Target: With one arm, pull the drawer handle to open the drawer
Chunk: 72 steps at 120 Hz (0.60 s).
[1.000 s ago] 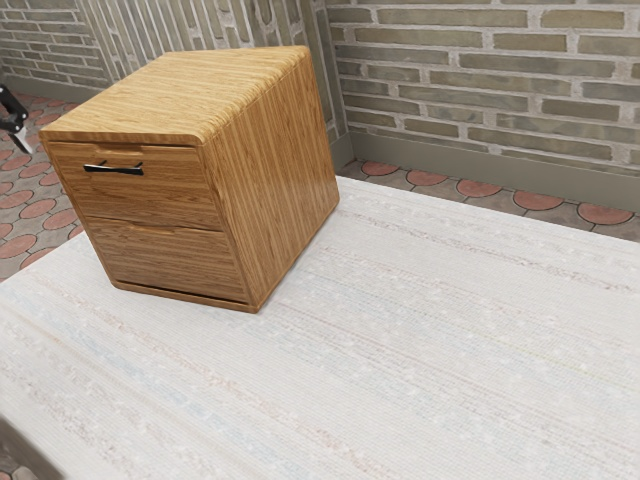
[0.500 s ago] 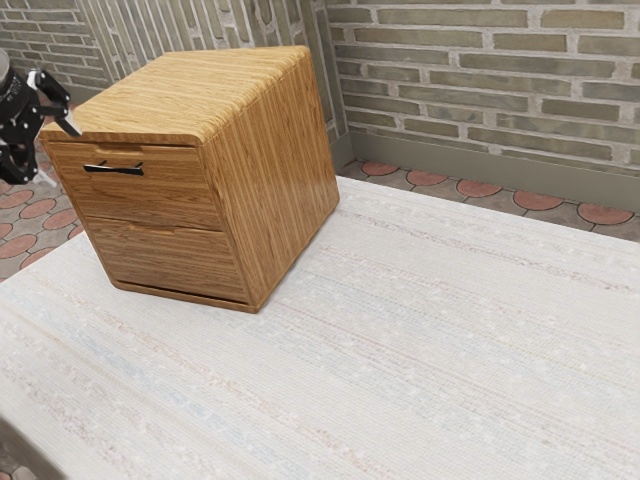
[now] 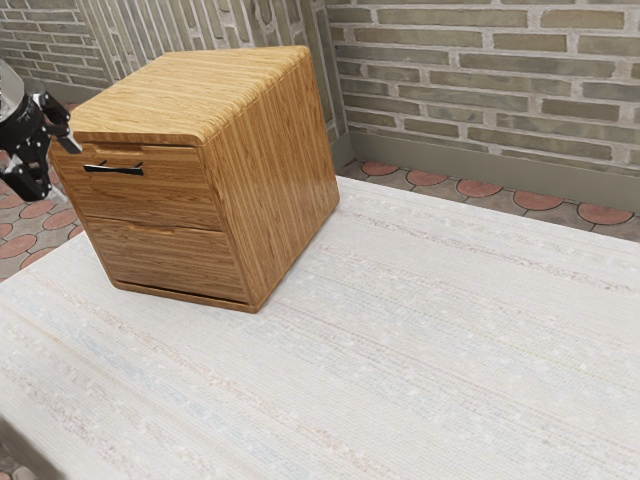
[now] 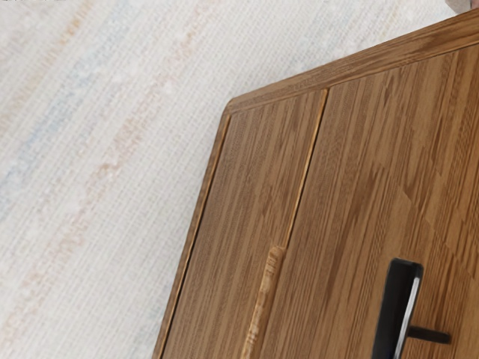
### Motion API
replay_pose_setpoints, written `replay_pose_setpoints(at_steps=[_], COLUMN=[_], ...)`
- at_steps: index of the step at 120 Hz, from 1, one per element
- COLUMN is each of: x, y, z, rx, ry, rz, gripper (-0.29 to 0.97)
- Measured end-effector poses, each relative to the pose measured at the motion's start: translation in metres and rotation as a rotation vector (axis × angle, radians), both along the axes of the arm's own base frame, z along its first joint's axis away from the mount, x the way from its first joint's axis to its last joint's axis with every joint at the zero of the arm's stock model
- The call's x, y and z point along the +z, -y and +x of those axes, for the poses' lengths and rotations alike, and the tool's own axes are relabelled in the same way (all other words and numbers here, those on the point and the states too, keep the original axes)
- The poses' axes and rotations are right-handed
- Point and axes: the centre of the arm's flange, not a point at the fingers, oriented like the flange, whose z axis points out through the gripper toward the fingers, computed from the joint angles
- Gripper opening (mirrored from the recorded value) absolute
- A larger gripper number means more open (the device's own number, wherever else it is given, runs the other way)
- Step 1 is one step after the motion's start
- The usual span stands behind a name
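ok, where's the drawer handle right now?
The black handle sits high on the top drawer of the wooden cabinet, toward that drawer's left end, at the exterior view's left.

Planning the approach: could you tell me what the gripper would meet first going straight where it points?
The gripper would probably meet the top drawer's wooden front, close to the black handle; depth is unclear.
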Motion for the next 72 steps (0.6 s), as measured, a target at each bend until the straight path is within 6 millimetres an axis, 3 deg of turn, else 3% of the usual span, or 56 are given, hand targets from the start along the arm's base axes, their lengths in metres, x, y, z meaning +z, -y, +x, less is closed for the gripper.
replay_pose_setpoints(at_steps=[72], x=[-0.007], y=[-0.002], z=[0.016], rx=[-0.003], ry=[0.033], rz=[0.033], gripper=[0.65])
